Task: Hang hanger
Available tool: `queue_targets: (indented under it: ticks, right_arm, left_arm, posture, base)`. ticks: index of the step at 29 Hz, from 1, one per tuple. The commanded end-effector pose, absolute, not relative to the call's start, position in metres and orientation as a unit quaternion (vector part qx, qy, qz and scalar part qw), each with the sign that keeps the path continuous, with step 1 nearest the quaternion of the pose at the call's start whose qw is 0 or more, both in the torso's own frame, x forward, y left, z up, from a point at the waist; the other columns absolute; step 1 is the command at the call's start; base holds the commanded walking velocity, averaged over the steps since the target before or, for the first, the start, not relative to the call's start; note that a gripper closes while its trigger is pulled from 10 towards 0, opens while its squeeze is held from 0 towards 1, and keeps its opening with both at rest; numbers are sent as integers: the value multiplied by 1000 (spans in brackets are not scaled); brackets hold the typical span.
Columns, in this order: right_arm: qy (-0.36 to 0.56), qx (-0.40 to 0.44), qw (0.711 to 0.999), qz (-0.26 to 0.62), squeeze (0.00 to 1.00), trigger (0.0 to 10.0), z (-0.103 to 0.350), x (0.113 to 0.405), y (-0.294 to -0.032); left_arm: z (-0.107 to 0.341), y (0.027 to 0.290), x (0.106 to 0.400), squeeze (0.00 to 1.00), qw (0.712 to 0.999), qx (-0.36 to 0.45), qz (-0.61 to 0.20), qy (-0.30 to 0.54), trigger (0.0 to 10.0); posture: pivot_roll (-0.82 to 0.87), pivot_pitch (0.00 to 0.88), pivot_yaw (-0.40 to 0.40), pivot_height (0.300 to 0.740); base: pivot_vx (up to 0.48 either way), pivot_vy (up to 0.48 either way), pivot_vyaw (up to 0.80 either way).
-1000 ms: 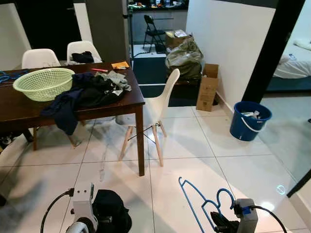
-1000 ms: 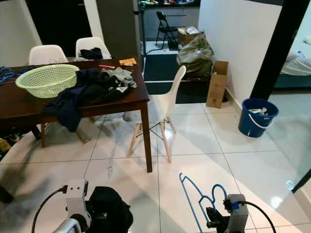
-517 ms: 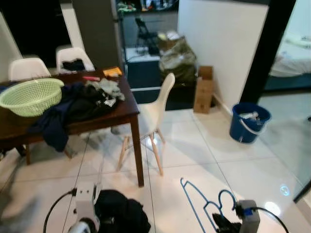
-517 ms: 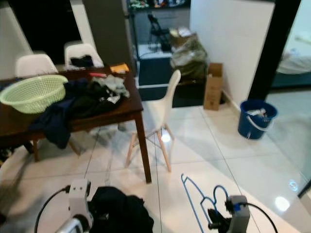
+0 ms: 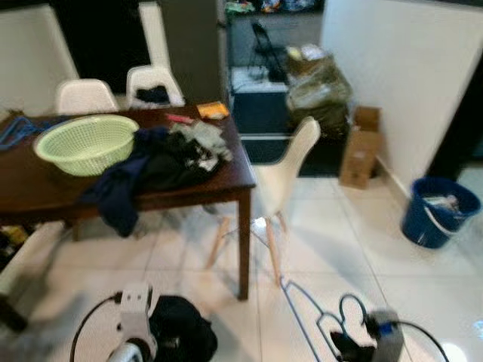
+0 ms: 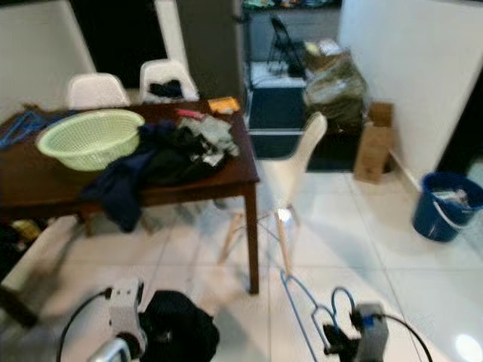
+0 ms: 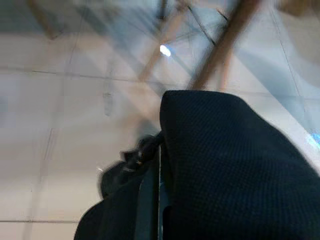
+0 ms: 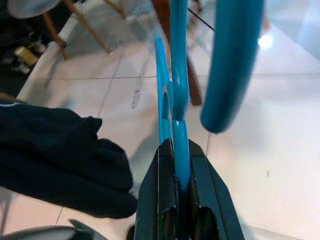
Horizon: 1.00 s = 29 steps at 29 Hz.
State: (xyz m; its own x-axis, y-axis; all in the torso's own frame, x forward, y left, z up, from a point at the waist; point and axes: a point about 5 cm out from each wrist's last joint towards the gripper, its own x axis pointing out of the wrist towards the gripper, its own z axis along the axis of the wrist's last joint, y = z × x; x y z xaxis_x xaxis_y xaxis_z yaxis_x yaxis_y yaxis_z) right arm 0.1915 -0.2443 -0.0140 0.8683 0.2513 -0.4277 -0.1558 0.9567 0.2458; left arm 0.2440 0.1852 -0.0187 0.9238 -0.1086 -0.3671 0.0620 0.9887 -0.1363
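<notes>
Camera is swinging left toward the dark wooden worktop [image 5: 23, 197]; your right pincer [image 8: 181, 172] is clamping the blue plastic hanger [image 8: 177, 100], your left pincer [image 7: 150, 200] gripping black knitted cloth [image 7: 230, 165], nothing hung yet.

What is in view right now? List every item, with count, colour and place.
Table: one, dark wood, left.
Basket: one, pale green, on the table.
Clothes heap: one, dark, draped over the table's near edge.
Chairs: three, white, two behind the table, one at its right end.
Cardboard box: one, brown, by the white wall.
Bucket: one, blue, on the floor at right.
Folding chair: one, black, far back.
Hanger: one, blue, held in the right gripper.
Black garment: one, at the left gripper.
Left gripper: garment covers its fingers.
Right gripper: fingers shut on the hanger.
</notes>
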Motion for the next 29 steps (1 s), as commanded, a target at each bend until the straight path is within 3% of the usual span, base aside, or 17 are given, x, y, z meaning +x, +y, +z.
queue_targets:
  ticks: [1,5,7,13,14,17,18,19,21,24,29]
  right_arm:
    - [227,109,961,117,0,10000,-14,194,-234]
    - [221,118,962,112,0,10000,-14,194,-235]
    - [218,123,962,112,0,10000,-13,195,-236]
    - [218,126,961,114,0,10000,-13,195,-236]
    - [217,127,961,114,0,10000,-13,195,-236]
    - [217,128,961,113,0,10000,-13,195,-236]
    - [217,129,961,112,0,10000,-13,196,-236]
    - [217,129,961,112,0,10000,-13,196,-236]
    - [222,129,961,107,0,10000,-14,197,-236]
    - [224,130,960,103,0,10000,-15,197,-236]
    - [225,130,960,101,0,10000,-16,198,-236]
  left_arm:
    - [-15,196,244,0,983,-40,-34,176,10000]
    - [17,190,260,0,989,17,-106,107,10000]
    - [83,180,281,0,978,38,-203,7,10000]
    - [158,169,288,0,952,31,-291,-87,10000]
    - [201,159,289,0,931,2,-332,-150,10000]
    - [233,151,286,0,909,-19,-368,-195,10000]
    - [267,142,283,0,881,-33,-404,-242,10000]
    - [267,142,283,0,881,-33,-404,-242,10000]
    - [315,133,278,0,841,-27,-446,-306,10000]
    - [352,142,286,0,837,-16,-419,-350,10000]
    - [368,152,298,0,855,-5,-370,-364,10000]
  posture:
    - [-72,0,17,740]
    - [-70,0,15,740]
    - [-54,0,9,740]
    - [-46,0,6,740]
    - [-45,0,4,740]
    - [-45,0,4,740]
    - [-38,0,-1,740]
    - [-38,0,-1,740]
    - [-42,0,0,740]
    - [-44,0,2,740]
    - [-44,0,2,740]
  base:
    - [277,0,506]
    - [293,0,127]
    - [281,0,0]
    - [286,0,0]
    - [315,0,0]
    - [325,0,0]
    - [341,0,0]
    - [341,0,0]
    - [345,0,0]
    - [354,0,0]
    - [364,0,0]
